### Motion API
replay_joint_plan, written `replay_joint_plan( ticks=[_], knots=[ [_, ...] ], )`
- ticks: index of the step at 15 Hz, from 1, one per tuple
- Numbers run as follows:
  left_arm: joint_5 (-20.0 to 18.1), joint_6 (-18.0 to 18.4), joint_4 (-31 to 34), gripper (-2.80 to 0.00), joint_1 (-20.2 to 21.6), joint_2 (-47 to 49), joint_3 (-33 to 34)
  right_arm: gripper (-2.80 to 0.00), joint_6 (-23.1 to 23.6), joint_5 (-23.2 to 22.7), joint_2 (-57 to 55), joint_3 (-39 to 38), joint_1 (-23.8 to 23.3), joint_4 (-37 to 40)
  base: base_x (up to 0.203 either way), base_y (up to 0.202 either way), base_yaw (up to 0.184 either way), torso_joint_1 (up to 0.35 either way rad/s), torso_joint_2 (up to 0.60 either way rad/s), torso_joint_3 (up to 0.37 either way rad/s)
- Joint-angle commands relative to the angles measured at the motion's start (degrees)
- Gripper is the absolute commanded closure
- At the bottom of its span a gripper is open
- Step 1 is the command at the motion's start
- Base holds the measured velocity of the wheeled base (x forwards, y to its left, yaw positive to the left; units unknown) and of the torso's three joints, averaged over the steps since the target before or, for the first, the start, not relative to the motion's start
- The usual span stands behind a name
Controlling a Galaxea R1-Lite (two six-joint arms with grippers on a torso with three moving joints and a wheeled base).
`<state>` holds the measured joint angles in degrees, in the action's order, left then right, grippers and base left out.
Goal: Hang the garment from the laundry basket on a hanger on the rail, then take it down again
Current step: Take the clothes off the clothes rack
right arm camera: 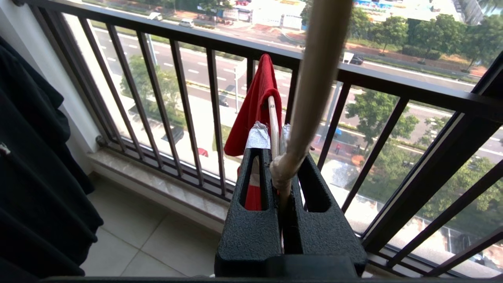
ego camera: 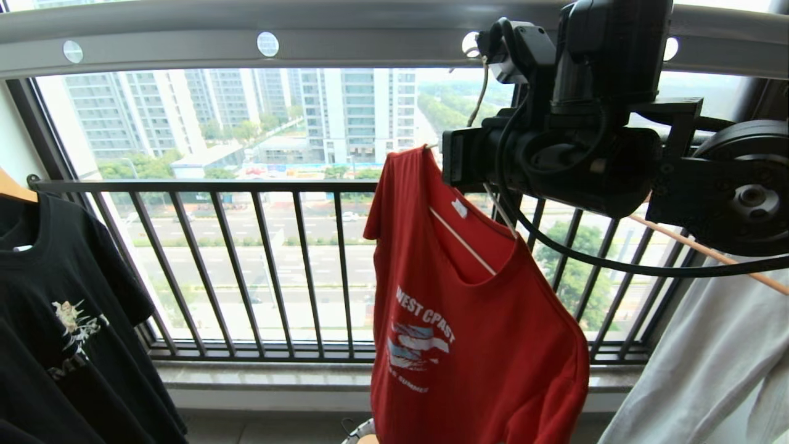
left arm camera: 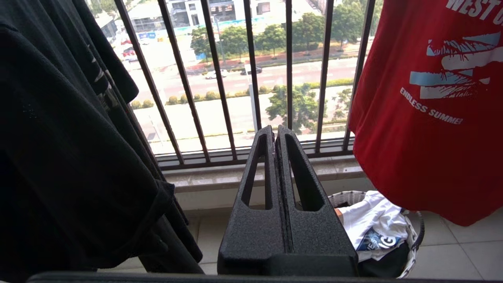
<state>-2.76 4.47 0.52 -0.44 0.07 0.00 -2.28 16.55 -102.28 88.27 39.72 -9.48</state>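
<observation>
Two grippers in play, one of them working. The right gripper [right arm camera: 277,157], raised high at the right of the head view under the grey rail [ego camera: 370,46], has its fingers pressed together on the neck of the cream-white wire hanger [right arm camera: 272,122], whose thick stem rises past the camera in the right wrist view. The red T-shirt [ego camera: 474,345] hangs on that hanger, tilted: one shoulder is bunched up high near the gripper, while the body with its white "WEST COAST" lettering and white-and-blue print drapes down and toward the right. A thin white hanger arm crosses the open neckline. From the head view I cannot tell whether the hook is seated in a rail hole, since the arm's body covers it. The left gripper [left arm camera: 275,131] sits low and idle, fingers pressed together on nothing, pointing at the black balcony railing [ego camera: 246,185]. Just beyond it on the tiled floor stands the round white woven laundry basket [left arm camera: 412,251] with a dark handle, holding a white garment with dark-blue print [left arm camera: 373,228]; the red shirt's hem hangs just above and beside the basket. A black T-shirt with white print [ego camera: 68,320] hangs at the far left on a light-wood hanger [ego camera: 15,188]. A pale grey-white cloth [ego camera: 709,364] hangs at the far right beneath a wooden bar [ego camera: 709,251].
</observation>
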Motion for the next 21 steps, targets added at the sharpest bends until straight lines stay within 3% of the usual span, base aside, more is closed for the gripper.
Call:
replay_joint_plan(
  ticks=[1, 21],
  knots=[
    [-0.06, 0.01, 0.0, 0.0, 0.0, 0.01, 0.01, 0.0, -0.01, 0.29, 1.45, -1.66, 0.1, -0.99, 0.0, 0.0, 0.0, 0.0, 0.0, 0.0],
    [0.03, 0.01, 0.0, 0.0, 0.0, 0.01, 0.0, 0.0, 1.48, 4.27, 8.45, -4.43, 1.27, -1.33, 0.0, 0.0, 0.0, 0.0, 0.0, 0.0]
  ],
)
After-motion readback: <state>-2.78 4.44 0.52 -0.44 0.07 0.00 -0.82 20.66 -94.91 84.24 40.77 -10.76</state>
